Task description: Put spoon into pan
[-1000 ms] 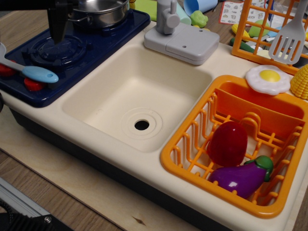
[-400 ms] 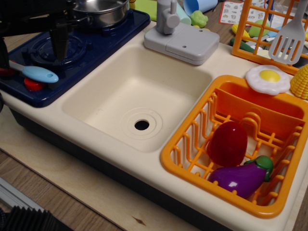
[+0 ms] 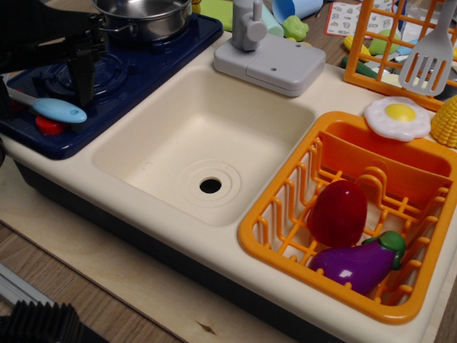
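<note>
The spoon [image 3: 58,110], with a light blue handle, lies on the front left of the dark blue toy stove [image 3: 153,66]. Its bowl end is hidden at the left edge behind the gripper. The pan [image 3: 143,16], a shiny steel pot with steel handles, stands on the stove's back burner. My black gripper [image 3: 41,101] is open and low over the spoon. One finger [image 3: 81,82] comes down just right of the handle. The other finger sits at the frame's left edge. The jaws straddle the spoon without closing on it.
A cream sink basin [image 3: 207,143] with a grey faucet [image 3: 251,32] lies right of the stove. An orange dish rack [image 3: 285,214] holds a red item and a purple eggplant [image 3: 357,263]. A fried egg [image 3: 398,116], corn, a grey spatula [image 3: 428,61] and a light blue cup [image 3: 296,7] sit at the back right.
The gripper has come down and shifted slightly left, from above the burner to around the spoon. The spoon and pan have not moved.
</note>
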Available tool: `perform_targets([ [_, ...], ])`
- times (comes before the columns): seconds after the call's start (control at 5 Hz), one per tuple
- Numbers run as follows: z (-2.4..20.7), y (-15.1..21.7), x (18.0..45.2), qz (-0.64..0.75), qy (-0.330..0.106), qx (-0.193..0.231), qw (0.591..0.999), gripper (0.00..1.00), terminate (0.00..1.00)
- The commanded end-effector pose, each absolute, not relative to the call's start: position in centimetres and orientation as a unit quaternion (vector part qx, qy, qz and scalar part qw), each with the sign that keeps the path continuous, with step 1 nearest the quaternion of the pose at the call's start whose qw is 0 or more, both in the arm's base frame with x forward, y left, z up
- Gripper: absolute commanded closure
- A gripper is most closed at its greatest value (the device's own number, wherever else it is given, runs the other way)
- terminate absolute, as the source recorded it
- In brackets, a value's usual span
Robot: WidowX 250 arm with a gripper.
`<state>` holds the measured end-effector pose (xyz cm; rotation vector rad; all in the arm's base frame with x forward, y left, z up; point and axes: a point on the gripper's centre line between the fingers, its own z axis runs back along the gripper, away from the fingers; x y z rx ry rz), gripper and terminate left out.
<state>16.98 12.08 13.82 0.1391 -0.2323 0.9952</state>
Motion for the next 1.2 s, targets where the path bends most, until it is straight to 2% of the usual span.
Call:
perform_targets([
  [0.0,13.3,12.8,16.9,0.483,-0.121,0.06,0.865,0.0,0.0],
  [0.2,12.7,12.8,16.7,0.485,-0.127,0.06,0.863,0.0,0.0],
  [0.4,12.4,12.5,16.4,0.488,-0.133,0.063,0.86,1.0,0.0],
  [0.6,12.8,12.2,16.5,0.489,-0.131,0.068,0.86,1.0,0.0],
  [1.0,15.6,11.7,17.4,0.456,-0.147,0.097,0.872,1.0,0.0],
])
